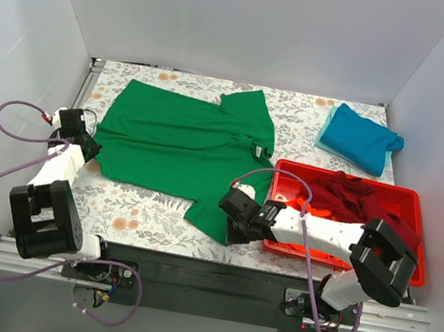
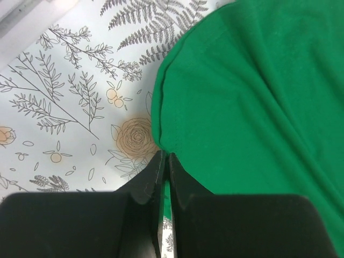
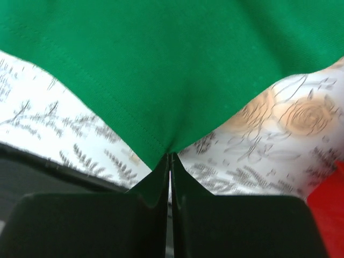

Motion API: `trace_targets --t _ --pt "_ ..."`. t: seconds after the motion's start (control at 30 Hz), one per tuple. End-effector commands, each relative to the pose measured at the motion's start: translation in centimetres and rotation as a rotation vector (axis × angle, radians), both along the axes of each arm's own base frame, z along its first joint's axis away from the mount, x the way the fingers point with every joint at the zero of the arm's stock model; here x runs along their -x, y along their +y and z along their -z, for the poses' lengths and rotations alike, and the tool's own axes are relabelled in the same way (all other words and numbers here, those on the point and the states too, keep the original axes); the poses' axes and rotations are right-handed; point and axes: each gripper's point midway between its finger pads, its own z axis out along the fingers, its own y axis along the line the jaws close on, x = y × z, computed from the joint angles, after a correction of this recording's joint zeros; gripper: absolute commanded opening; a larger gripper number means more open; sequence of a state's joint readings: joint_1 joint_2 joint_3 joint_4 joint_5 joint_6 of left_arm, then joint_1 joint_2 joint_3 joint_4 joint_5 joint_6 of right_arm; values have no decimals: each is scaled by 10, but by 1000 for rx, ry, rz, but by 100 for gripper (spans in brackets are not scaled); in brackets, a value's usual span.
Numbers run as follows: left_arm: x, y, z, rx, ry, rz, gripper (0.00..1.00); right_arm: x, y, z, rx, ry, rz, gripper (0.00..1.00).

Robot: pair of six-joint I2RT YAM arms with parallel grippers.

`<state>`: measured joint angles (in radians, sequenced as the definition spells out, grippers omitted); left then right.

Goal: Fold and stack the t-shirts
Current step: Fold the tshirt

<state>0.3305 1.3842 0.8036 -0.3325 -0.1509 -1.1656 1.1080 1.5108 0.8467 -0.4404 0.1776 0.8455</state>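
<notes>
no readable text anywhere

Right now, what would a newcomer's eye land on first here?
The bright green t-shirt, spread flat across the middle of the floral table, dominates. The left gripper pinches its left edge and the right gripper its near corner, jaws shut. At right, a red tray holds crumpled red shirts, with a folded teal t-shirt behind it.

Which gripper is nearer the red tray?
Right. The right gripper is at the green shirt's near corner, just left of the tray; the left gripper is at the shirt's far left edge.
</notes>
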Motion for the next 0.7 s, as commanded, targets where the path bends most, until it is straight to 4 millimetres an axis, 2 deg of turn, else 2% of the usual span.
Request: trace_targets --t 0.0,0.03,0.5,0.67 --pt "8 -1 -20 -30 -36 -8 0 16 -9 -10 11 2 16 1" --pt "10 0 -26 -39 -52 -13 0 20 -8 -12 10 0 7 1" --pt "54 9 -51 -125 -57 -106 0 64 -7 -27 -9 -11 -31 1" --pt "66 13 -65 -158 -73 -134 0 71 -4 -35 -30 -25 -35 1"
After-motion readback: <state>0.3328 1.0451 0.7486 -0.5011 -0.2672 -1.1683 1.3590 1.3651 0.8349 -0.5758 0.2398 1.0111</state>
